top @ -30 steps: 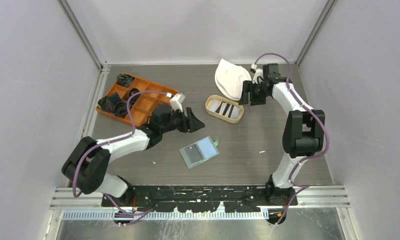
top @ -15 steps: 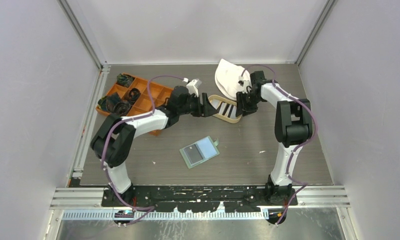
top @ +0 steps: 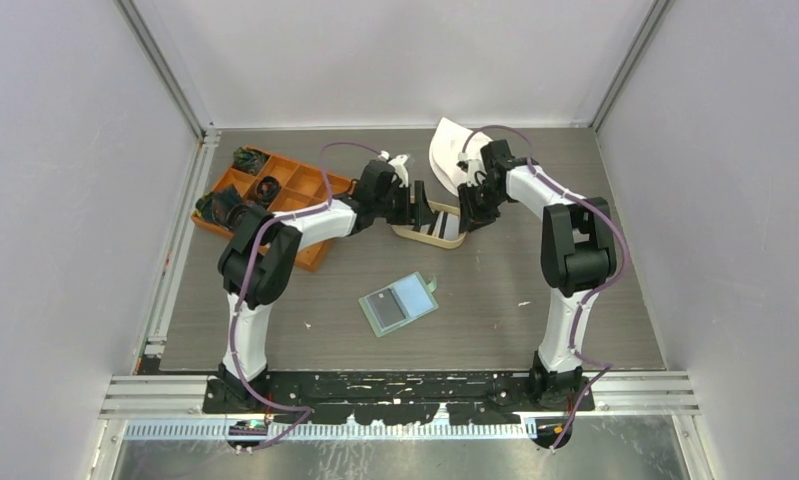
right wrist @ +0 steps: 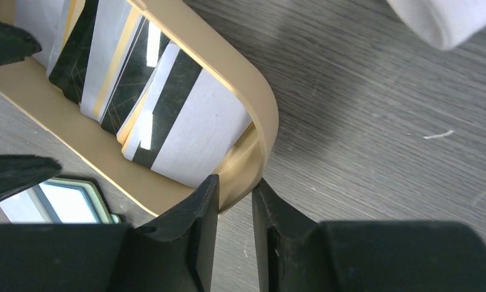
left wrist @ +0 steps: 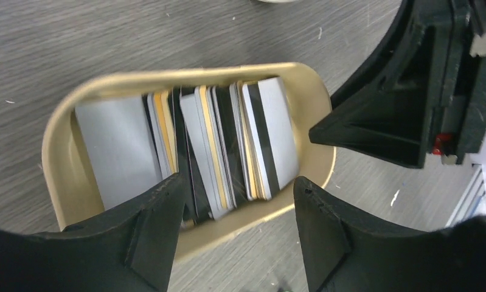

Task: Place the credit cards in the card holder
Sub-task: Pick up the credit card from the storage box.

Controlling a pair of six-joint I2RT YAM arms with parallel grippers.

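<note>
- A dark grey wood-grain table (top: 595, 300) is spanning the cell from side to side.
- A back wall (top: 395, 60), a left wall (top: 65, 220) and a right wall (top: 745, 220), all plain pale lilac-grey, are closing it in.
- Metal posts (top: 165, 70) are running up both back corners.
- A metal rail (top: 180, 250) is lining the table's left edge.
- Cross rails (top: 665, 390) are running along its near edge.
- Soft, even light is falling from above, casting only faint shadows.
- Small white specks (top: 521, 303) are lying on the table.

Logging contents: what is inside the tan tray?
Overlapping cards, grey, black and gold, fanned along the tray. Its floor beneath them is covered, so the count and any lower cards cannot be seen.
</note>
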